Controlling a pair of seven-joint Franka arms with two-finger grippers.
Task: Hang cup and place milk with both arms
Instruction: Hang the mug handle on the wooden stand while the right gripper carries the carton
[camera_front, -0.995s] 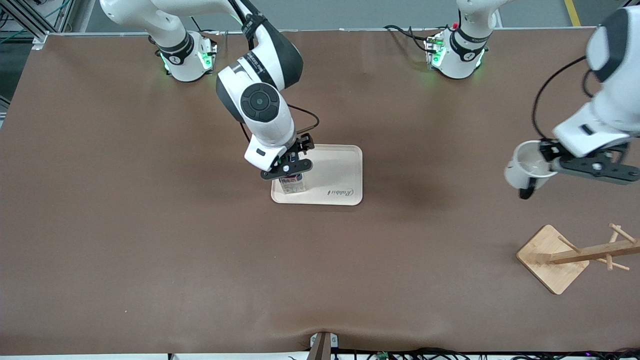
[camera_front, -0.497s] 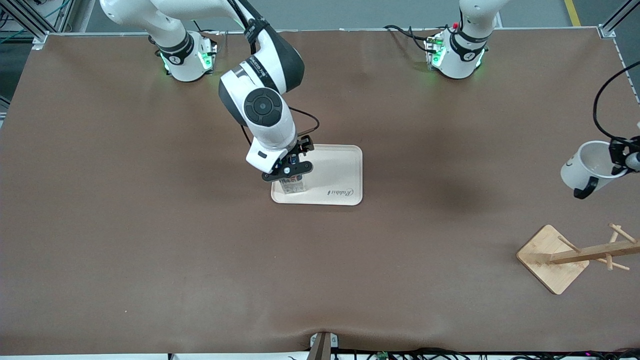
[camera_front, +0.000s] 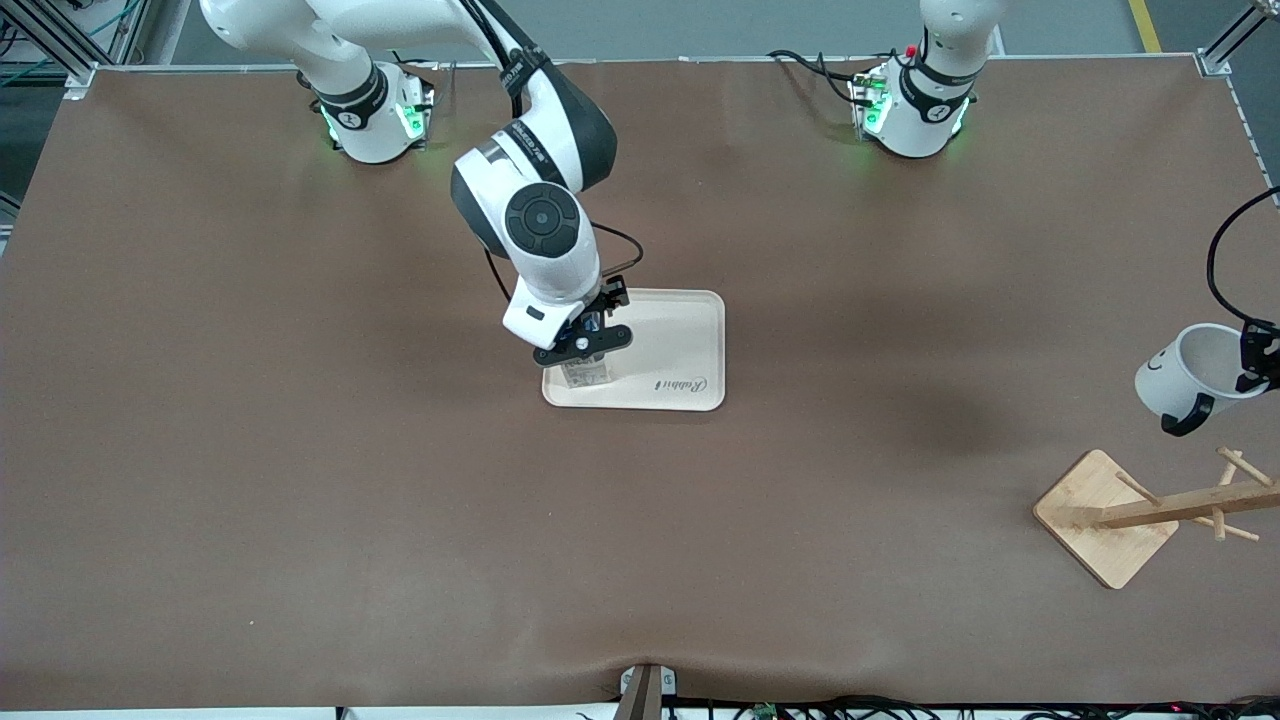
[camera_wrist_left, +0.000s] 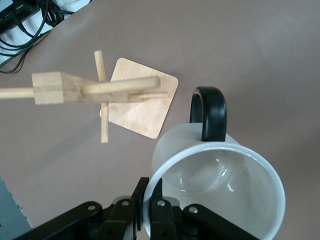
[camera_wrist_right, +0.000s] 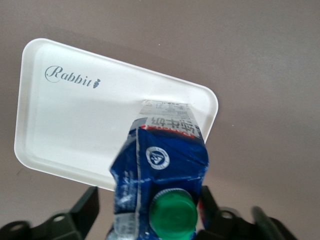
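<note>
milk on tray, cup empty

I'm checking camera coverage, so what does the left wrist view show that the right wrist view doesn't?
Only the left wrist view shows the cup, open side toward the camera with its black handle up, its rim gripped by the left pincer, plus the wooden rack on its square base on the table below. Only the right wrist view shows the milk with its green cap, between the open fingers of the right pincer, over the white tray marked "Rabbit". Both share the brown table.
</note>
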